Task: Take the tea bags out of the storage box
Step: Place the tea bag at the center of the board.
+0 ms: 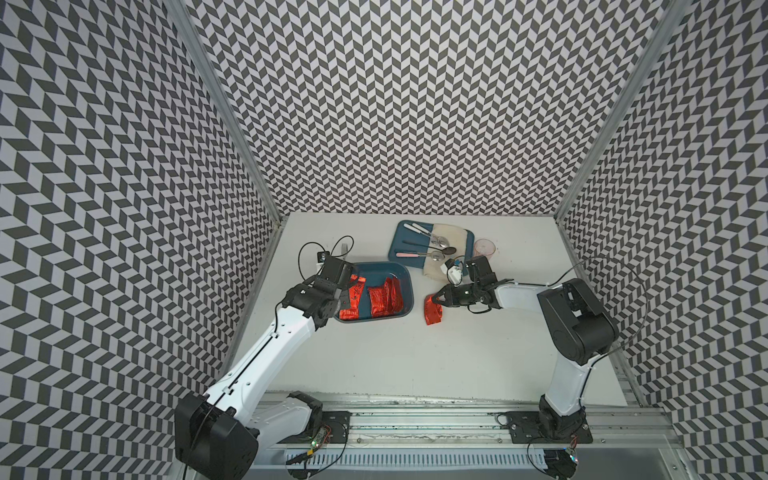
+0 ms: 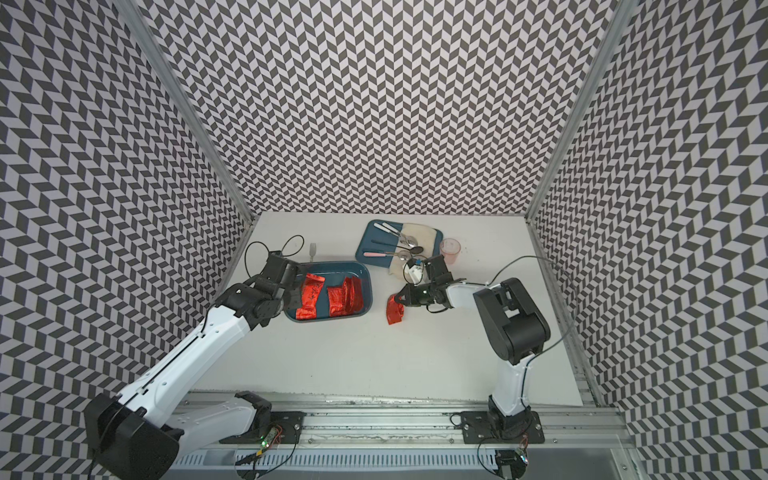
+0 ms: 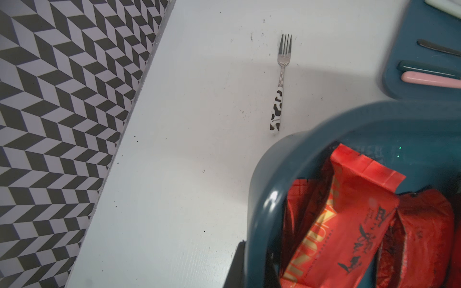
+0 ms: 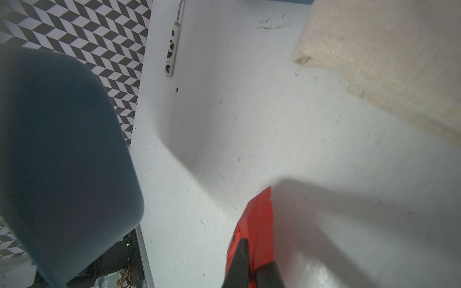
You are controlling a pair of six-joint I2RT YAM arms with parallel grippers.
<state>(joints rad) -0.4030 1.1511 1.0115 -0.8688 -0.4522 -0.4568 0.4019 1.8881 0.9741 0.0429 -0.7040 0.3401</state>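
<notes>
Tea bags (image 1: 384, 299) of crinkled red-orange foil lie mostly in the storage box (image 1: 376, 272), just past my left gripper (image 1: 340, 297); those fingers are pinched narrow on the box wall nearest them, as far as I can see, one dark finger (image 3: 238, 261) showing just outside the rim in the left wrist view, its partner hidden; the nearest sachet (image 3: 349, 219), printed in dark and gold, leans against that same wall; beyond my left fingertips, on the white table (image 1: 415, 365), a fork (image 3: 280, 87) with a cow-spotted handle lies apart from the box, tines pointing away from me; farther from my left fingers, several more sachets stand bunched on edge inside the box; my right gripper (image 1: 434, 298) is outside the box, near its other wall, closed on one tea bag (image 1: 433, 313); the foil hangs down from the fingertips, and I cannot tell whether its lower end touches the table; in the right wrist view the red foil sits pinched between my dark fingers (image 4: 239, 264); beyond my right fingertips lies a flat teal tray (image 1: 400, 235) carrying spoons (image 1: 436, 253) and a beige cloth (image 1: 455, 239); a translucent pink cup (image 1: 484, 248) stands upright just beside the tray.
</notes>
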